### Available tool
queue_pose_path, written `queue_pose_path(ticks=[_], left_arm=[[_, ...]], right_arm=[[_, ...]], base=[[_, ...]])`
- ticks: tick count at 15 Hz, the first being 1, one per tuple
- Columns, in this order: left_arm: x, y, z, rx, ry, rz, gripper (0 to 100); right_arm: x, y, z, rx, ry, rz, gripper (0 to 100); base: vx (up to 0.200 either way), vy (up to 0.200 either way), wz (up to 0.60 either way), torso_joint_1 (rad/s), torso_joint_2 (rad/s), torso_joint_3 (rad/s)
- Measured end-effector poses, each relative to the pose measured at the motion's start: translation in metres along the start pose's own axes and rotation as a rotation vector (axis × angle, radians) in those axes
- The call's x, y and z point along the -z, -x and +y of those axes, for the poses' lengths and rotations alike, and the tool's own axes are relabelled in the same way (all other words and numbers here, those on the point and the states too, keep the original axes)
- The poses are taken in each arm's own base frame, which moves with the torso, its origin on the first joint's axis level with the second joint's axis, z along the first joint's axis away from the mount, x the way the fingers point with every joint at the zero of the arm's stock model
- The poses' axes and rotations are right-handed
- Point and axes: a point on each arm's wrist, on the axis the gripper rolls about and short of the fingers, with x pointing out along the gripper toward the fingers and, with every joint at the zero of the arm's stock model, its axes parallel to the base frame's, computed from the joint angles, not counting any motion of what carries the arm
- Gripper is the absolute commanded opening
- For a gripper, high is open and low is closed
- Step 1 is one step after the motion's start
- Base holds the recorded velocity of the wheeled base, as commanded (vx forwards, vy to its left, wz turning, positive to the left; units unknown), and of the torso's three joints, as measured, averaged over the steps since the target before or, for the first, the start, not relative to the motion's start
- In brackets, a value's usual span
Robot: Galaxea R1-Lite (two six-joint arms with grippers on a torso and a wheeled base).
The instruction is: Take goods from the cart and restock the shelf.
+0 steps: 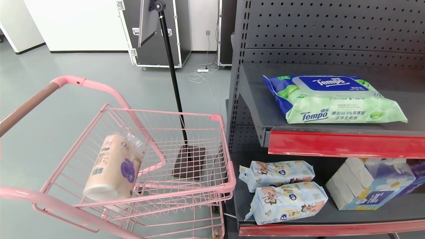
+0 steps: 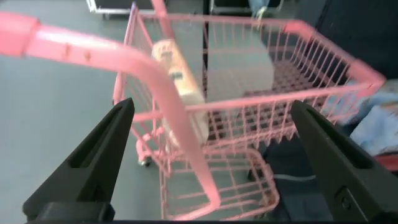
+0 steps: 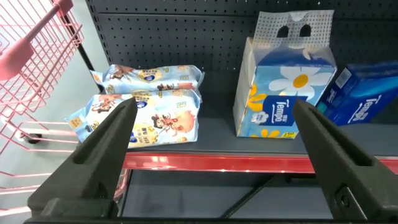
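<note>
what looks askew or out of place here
Nothing looks spilled or damaged. The paper roll pack leans tilted against the side of the pink cart rather than lying flat, and the green wipes pack lies skewed to the upper shelf edge.

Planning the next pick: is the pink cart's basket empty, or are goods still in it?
Not empty. One wrapped tissue roll pack stands tilted inside, leaning against a wire side of the cart.

Print shows on the wipes pack (image 1: 332, 99), tissue box (image 1: 375, 186) and roll (image 1: 114, 169).
</note>
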Motion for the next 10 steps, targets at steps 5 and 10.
queue_pose_path(ticks=[5, 10], left_arm=[[-0.106, -0.054, -0.004, 0.045, 0.073, 0.079, 100], [-0.127, -0.218, -0.005, 0.066, 0.012, 0.511, 100]], right_arm=[[0.0, 0.0, 0.0, -0.005, -0.003, -0.001, 100], [0.0, 0.0, 0.0, -0.005, -0.003, 0.0, 100]], base=[[0.0, 0.0, 0.0, 0.0, 0.0, 0.0], [0.0, 0.0, 0.0, 0.0, 0.0, 0.0]])
